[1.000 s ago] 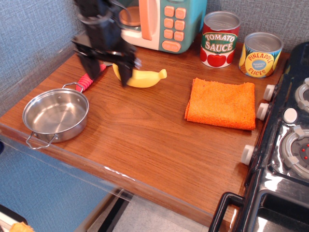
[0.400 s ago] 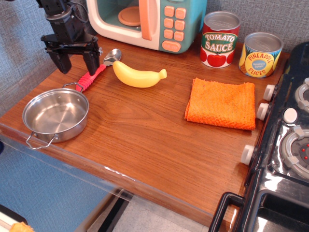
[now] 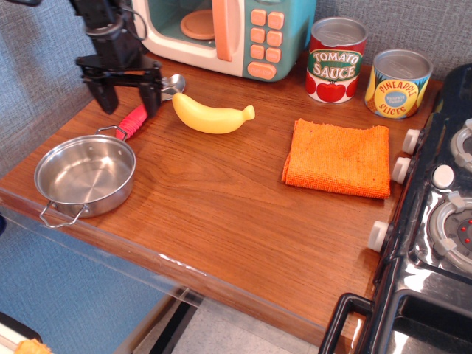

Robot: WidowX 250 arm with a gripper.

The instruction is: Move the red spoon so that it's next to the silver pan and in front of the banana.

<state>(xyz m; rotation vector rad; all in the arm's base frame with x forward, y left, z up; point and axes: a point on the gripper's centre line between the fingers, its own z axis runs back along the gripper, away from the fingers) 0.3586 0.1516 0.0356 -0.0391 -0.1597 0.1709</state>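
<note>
The red spoon (image 3: 137, 119) lies on the wooden counter at the back left, its ribbed red handle pointing toward the silver pan (image 3: 85, 174) and its metal bowl near the microwave. The yellow banana (image 3: 212, 116) lies just to the right of the spoon. The pan sits at the front left corner. My black gripper (image 3: 128, 98) hangs open right above the spoon, one finger (image 3: 153, 98) over the handle's upper part and the other to its left. It holds nothing.
A toy microwave (image 3: 228, 33) stands at the back. A tomato sauce can (image 3: 336, 60) and a pineapple slices can (image 3: 397, 83) stand at the back right. An orange cloth (image 3: 340, 157) lies right of centre. A black stove (image 3: 435, 214) borders the right edge.
The gripper swung from over the banana to the far left, then moved slightly right and down to straddle the spoon. The spoon, banana and pan have not moved.
</note>
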